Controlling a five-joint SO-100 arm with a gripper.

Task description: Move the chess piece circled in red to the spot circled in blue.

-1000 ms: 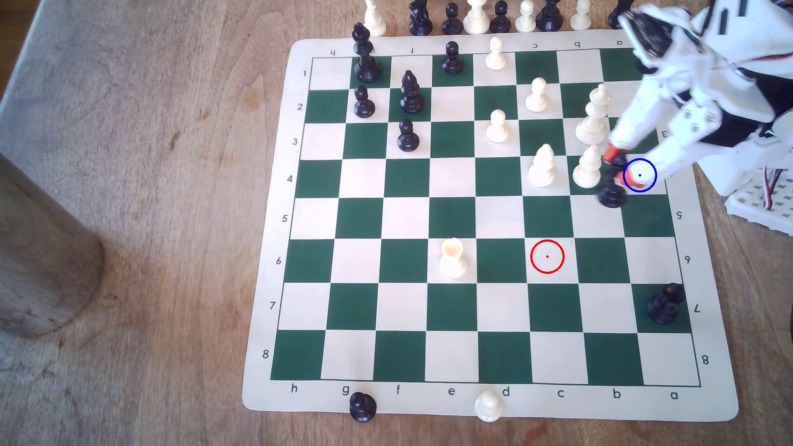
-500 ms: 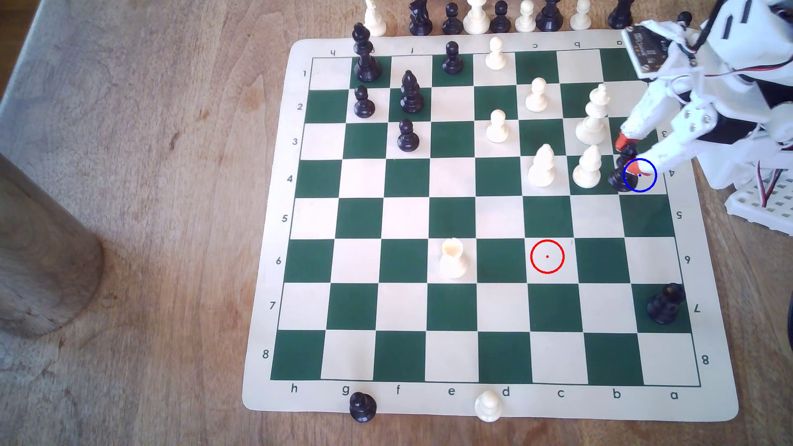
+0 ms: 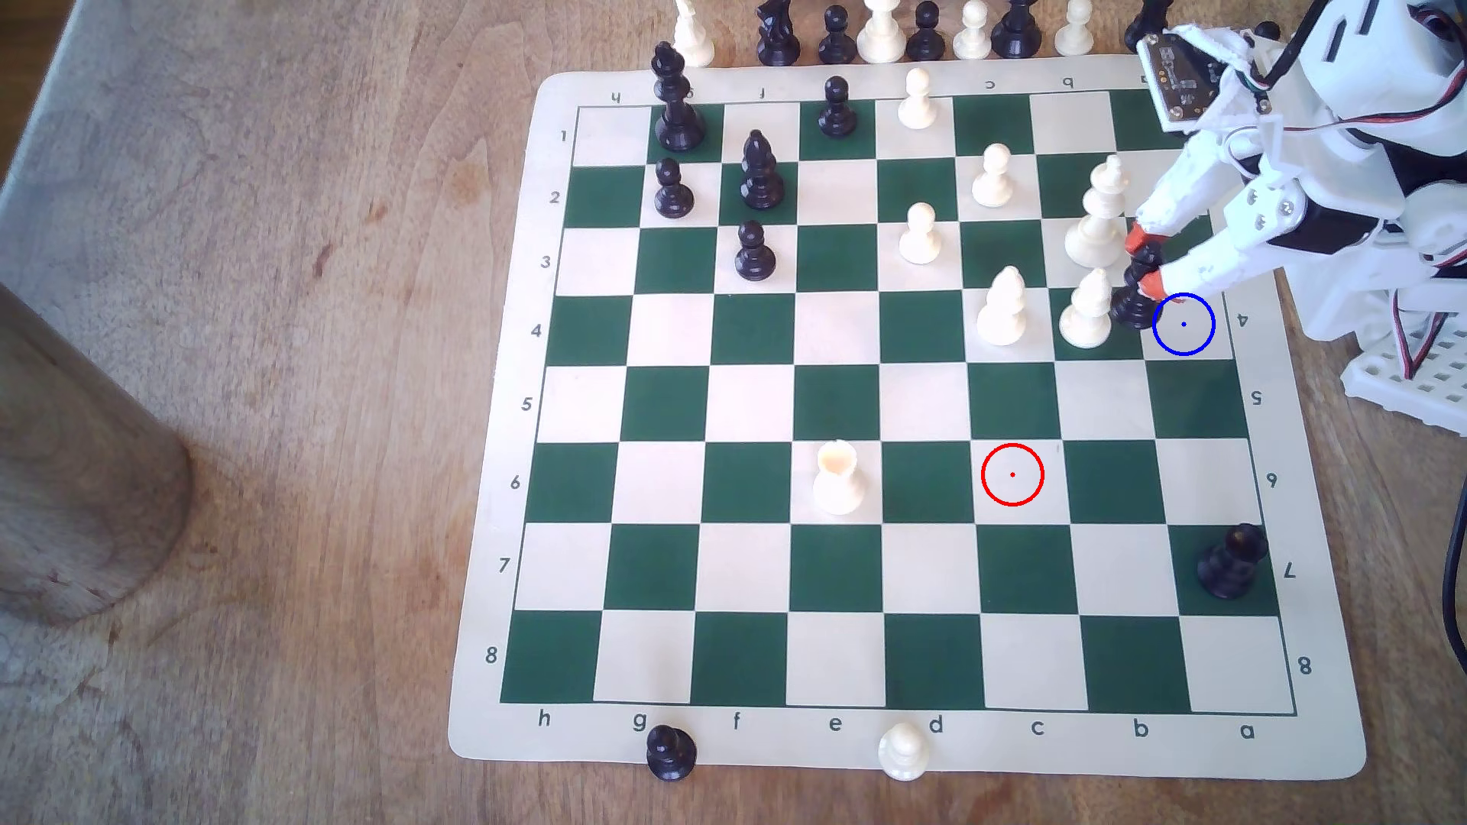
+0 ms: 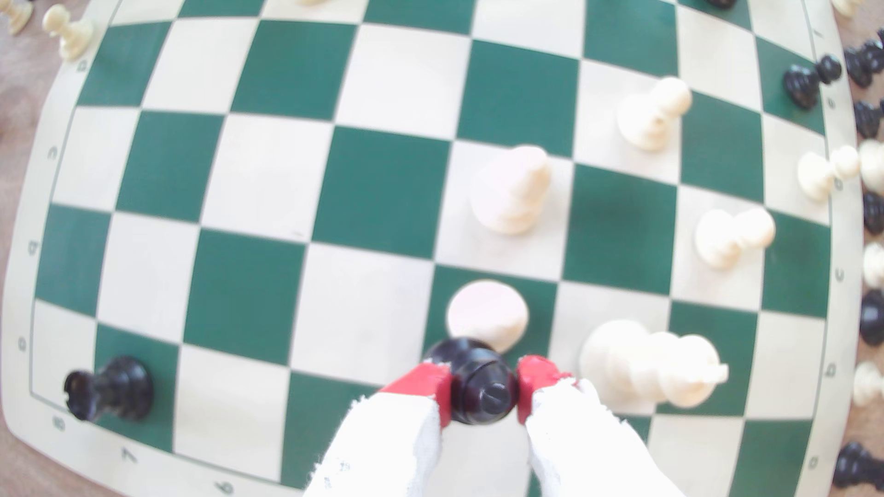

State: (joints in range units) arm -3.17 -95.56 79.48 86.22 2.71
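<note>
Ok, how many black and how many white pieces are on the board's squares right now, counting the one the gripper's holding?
Black pieces: 7, including the chess piece in the gripper
White pieces: 7
Total: 14

The chess mat [image 3: 492,738] border carries file letters h to a along its near edge and rank numbers 1–8 on both sides

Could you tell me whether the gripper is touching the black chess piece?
Touching. In the wrist view, the gripper has both red fingertips pressed against the sides of the black chess piece, with no gap.
</note>
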